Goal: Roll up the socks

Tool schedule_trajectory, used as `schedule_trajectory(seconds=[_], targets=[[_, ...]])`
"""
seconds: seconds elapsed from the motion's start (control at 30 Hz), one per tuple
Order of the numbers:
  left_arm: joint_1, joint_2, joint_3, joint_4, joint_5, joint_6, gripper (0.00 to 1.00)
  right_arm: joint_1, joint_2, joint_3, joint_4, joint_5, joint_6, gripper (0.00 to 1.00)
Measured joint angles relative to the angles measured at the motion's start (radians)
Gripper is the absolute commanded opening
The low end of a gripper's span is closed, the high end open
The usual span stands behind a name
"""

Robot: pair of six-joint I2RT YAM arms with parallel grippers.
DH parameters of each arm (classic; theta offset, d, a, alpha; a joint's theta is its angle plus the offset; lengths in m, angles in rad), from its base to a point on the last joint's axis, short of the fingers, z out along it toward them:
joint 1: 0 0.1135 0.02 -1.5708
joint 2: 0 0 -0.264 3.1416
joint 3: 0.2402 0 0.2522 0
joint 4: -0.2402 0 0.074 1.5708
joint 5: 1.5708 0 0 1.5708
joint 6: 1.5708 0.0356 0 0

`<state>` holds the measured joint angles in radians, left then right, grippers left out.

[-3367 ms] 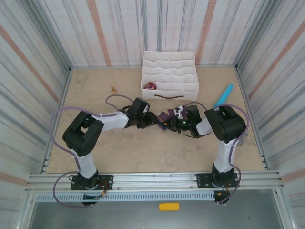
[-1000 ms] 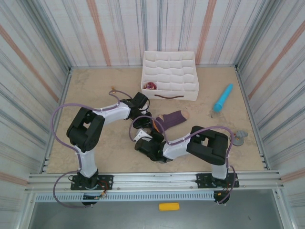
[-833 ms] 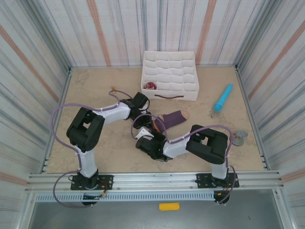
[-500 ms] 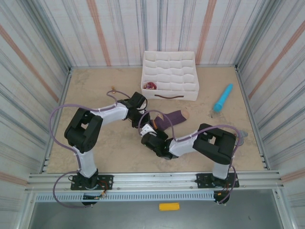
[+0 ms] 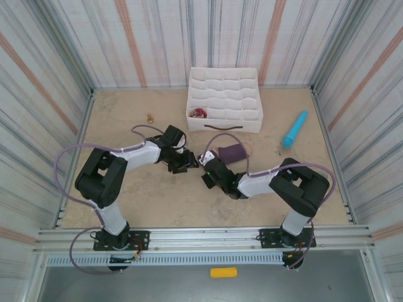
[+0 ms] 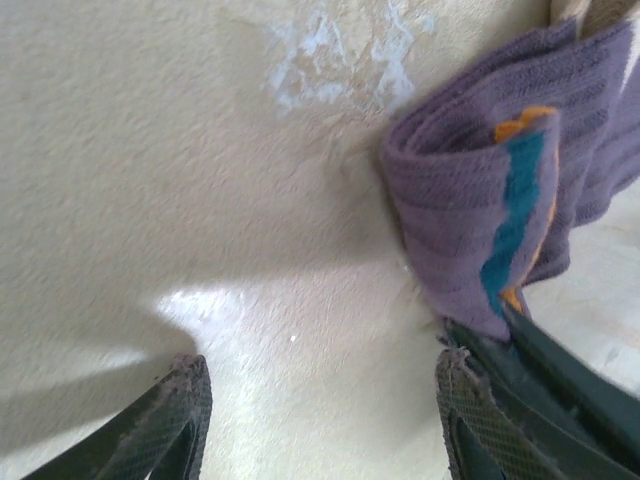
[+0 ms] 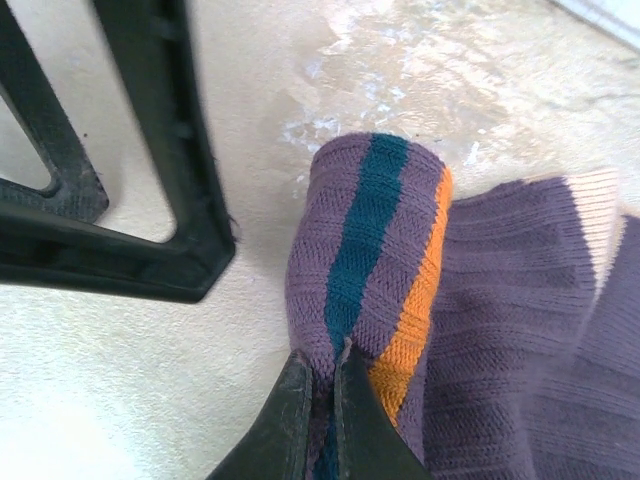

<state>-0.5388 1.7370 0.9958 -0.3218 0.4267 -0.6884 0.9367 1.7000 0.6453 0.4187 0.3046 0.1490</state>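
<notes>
Beige desk (image 5: 157,201) lies between striped walls. At left, the left gripper (image 5: 181,162) rests low over the desk, jaws spread wide and empty. The purple sock (image 6: 480,210) lies just beside its right finger (image 6: 462,400). The right gripper (image 7: 320,400) is pinched onto the sock's folded teal-and-orange striped end.

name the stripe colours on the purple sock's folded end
Purple sock: teal and orange; clearest in right wrist view.
</notes>
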Motion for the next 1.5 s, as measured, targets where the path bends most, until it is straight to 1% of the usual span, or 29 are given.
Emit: schedule_trajectory(seconds=[0.07,0.17,0.3,0.4,0.53,0.7,0.8,0.9,1.17,1.33,1.4,1.5], targets=[[0.005,-0.040,-0.028,0.022,0.000,-0.007,0.63,-0.041,-0.012,-0.007,0.008,-0.093,0.017,0.00],[0.009,-0.081,-0.039,0.060,0.002,-0.012,0.63,-0.131,-0.022,-0.015,0.023,-0.286,0.060,0.00],[0.008,-0.093,-0.064,0.142,0.012,-0.019,0.63,-0.262,-0.013,-0.024,0.053,-0.570,0.143,0.00],[0.000,-0.093,-0.096,0.190,0.010,-0.031,0.62,-0.330,0.018,-0.023,0.077,-0.740,0.211,0.00],[-0.029,-0.092,-0.105,0.235,0.007,-0.046,0.60,-0.387,0.068,-0.020,0.117,-0.926,0.312,0.00],[-0.051,-0.068,-0.105,0.307,-0.001,-0.069,0.56,-0.479,0.136,-0.019,0.183,-1.105,0.470,0.00],[-0.053,-0.047,-0.105,0.330,-0.001,-0.079,0.54,-0.519,0.162,-0.018,0.202,-1.169,0.552,0.00],[-0.053,-0.029,-0.105,0.338,-0.008,-0.088,0.53,-0.534,0.179,-0.001,0.191,-1.205,0.611,0.00],[-0.066,0.033,-0.097,0.354,-0.029,-0.117,0.52,-0.540,0.213,0.038,0.169,-1.234,0.715,0.00],[-0.078,0.069,-0.057,0.365,-0.035,-0.132,0.50,-0.548,0.241,0.042,0.208,-1.252,0.769,0.00],[-0.084,0.082,-0.047,0.375,-0.038,-0.143,0.45,-0.550,0.249,0.042,0.225,-1.254,0.787,0.00],[-0.085,0.093,-0.043,0.389,-0.042,-0.161,0.31,-0.550,0.259,0.042,0.249,-1.257,0.808,0.00]])
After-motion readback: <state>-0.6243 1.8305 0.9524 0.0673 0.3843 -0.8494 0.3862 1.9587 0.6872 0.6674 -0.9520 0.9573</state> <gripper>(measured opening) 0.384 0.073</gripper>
